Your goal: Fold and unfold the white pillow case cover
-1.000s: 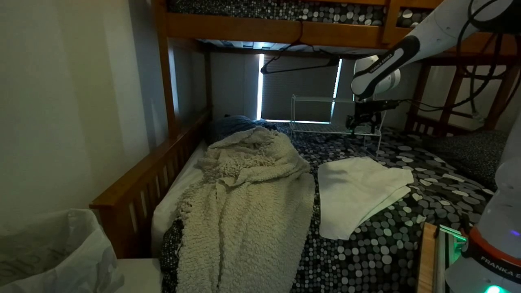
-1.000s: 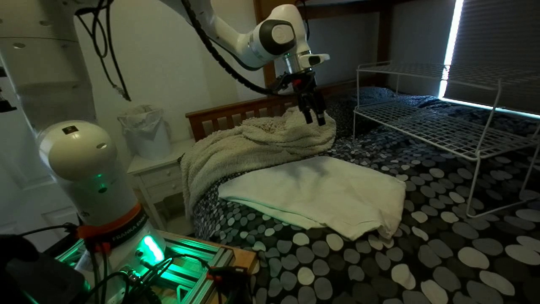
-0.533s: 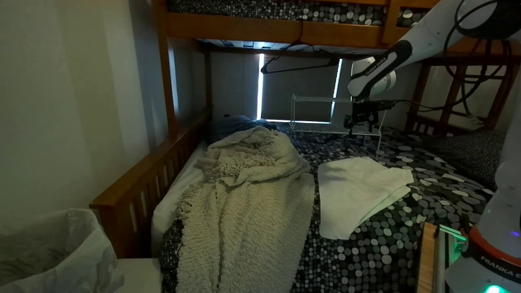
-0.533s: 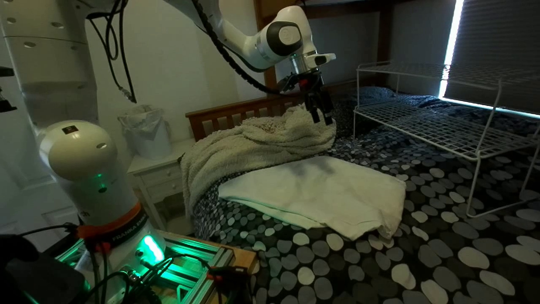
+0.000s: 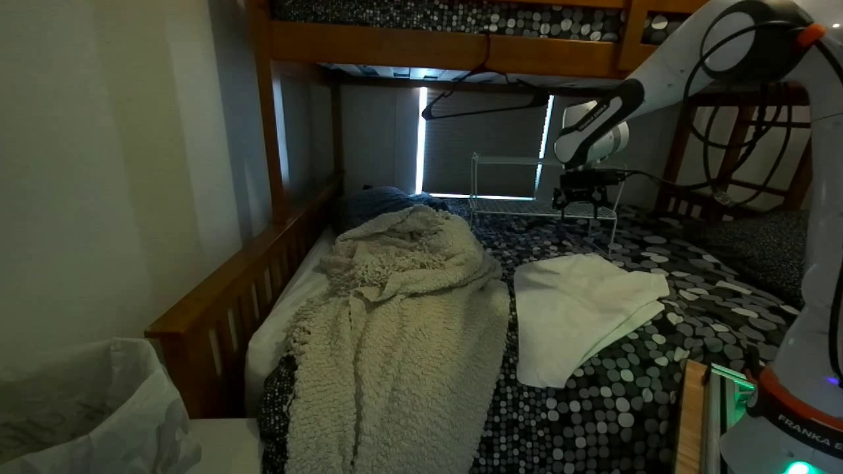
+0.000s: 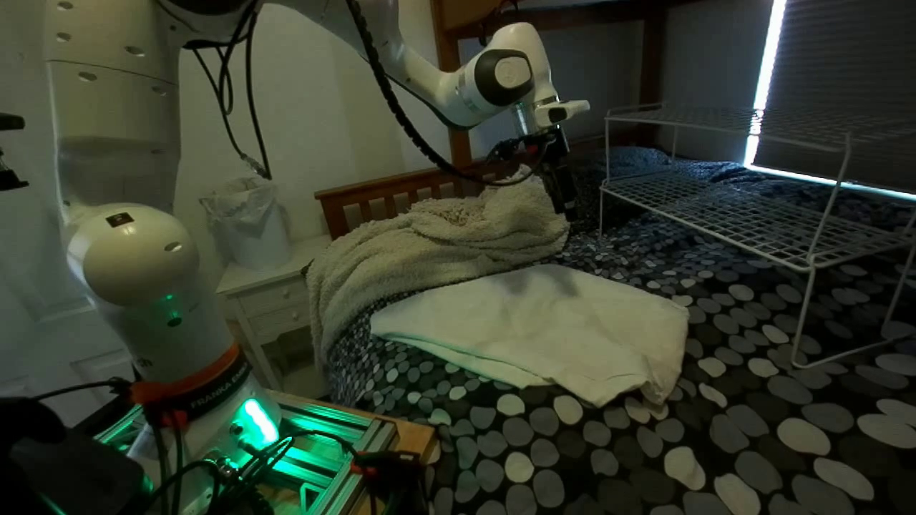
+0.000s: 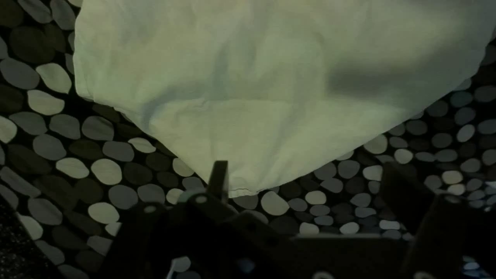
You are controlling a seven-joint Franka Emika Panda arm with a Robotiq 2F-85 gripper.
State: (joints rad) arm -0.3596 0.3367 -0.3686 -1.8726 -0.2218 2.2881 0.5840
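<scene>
Found the white pillow case cover (image 6: 533, 329) just beside the knitted blanket (image 6: 444, 239), layered along one edge — judged partly folded, with unfolding likely left to do. Saw the gripper (image 7: 304, 164) spread, grasping nothing, aloft on the cover's side of the blanket.

We list one pillowcase (image 7: 255, 128), pale and creased, spread over most of the upper wrist view and narrowing to a corner below, a soft shadow (image 7: 364, 79) across its right side. Under it we record one sheet (image 7: 128, 170), black with grey and whitish spots. Along the lower edge we enter one gripper (image 7: 303, 166), dark, its two fingers (image 7: 218, 178) well apart, one overlapping the pillowcase near that corner; contact, we cannot tell.
</scene>
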